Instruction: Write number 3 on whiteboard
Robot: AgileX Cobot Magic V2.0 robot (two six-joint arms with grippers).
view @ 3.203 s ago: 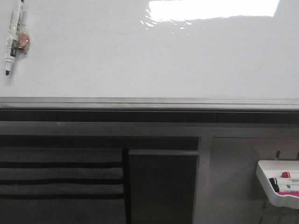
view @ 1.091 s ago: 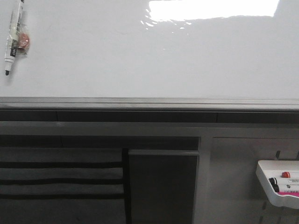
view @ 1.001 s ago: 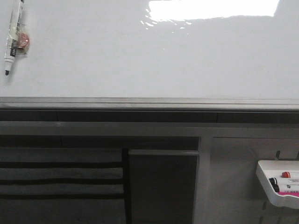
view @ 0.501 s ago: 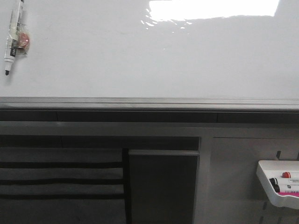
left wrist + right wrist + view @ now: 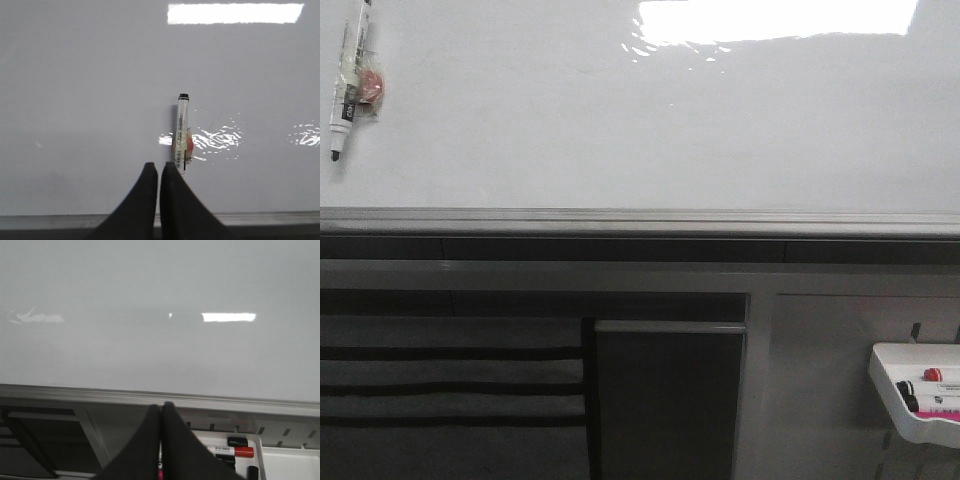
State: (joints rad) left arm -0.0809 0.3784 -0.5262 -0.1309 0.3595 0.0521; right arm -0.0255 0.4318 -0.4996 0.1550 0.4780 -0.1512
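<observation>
The whiteboard (image 5: 640,120) is a big glossy white board with a grey edge rail (image 5: 640,220) and a bright light patch. No digit 3 shows on it in any view. A white marker with a black tip (image 5: 348,80) lies on the board at the far left, with a small orange piece on its barrel. In the left wrist view my left gripper (image 5: 159,167) is shut and empty above the board's near edge, and the marker (image 5: 182,132) lies just beyond and beside its fingertips. My right gripper (image 5: 161,407) is shut and empty over the rail. Neither gripper shows in the front view.
A small white tray (image 5: 917,400) with a red-capped marker and dark markers hangs below the board at the right; it also shows in the right wrist view (image 5: 270,460). Below the rail are a dark panel (image 5: 665,400) and striped slats (image 5: 450,385).
</observation>
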